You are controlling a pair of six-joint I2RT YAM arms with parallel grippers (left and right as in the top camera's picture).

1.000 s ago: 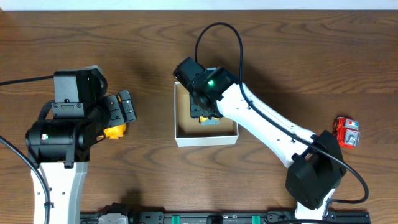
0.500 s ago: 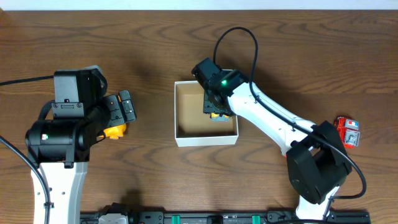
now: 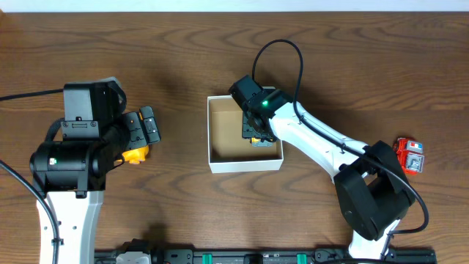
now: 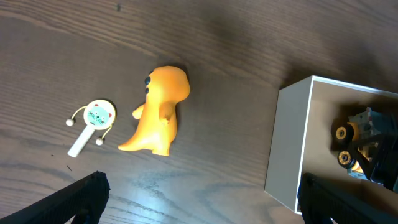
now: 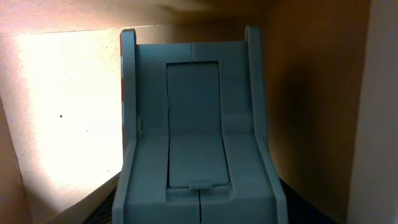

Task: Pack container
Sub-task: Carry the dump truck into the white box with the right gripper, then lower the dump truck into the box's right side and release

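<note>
Wide open, the left gripper (image 3: 149, 126) hangs over the wooden table (image 3: 183, 59) with nothing between its fingers, which show only as dark tips in the bottom corners of the left wrist view. Below it an orange dinosaur (image 4: 158, 115) lies on its side, and just beside that, further left, is a small white round toy (image 4: 93, 121) with a stick handle. From overhead the left arm (image 3: 69, 158) covers the white toy completely and most of the dinosaur, leaving only a yellow-orange edge in sight.

Near the middle of the table sits the container (image 3: 245, 165), open at the top, well apart from the dinosaur. The right gripper (image 3: 256, 132) is down inside it, against the right-hand wall, closed on a grey-blue toy vehicle (image 4: 364, 127) with yellow wheels. Its wheels are turned sideways towards the left, and the rest of the brown floor is bare. The right arm (image 3: 315, 143) reaches in diagonally over the container's right rim, and a black cable (image 3: 282, 55) loops above the back wall, so that corner is hard to see.

Far right, near the table edge, a red toy car (image 3: 410, 155) lies alone, well apart from the container and near the elbow of the right arm.
</note>
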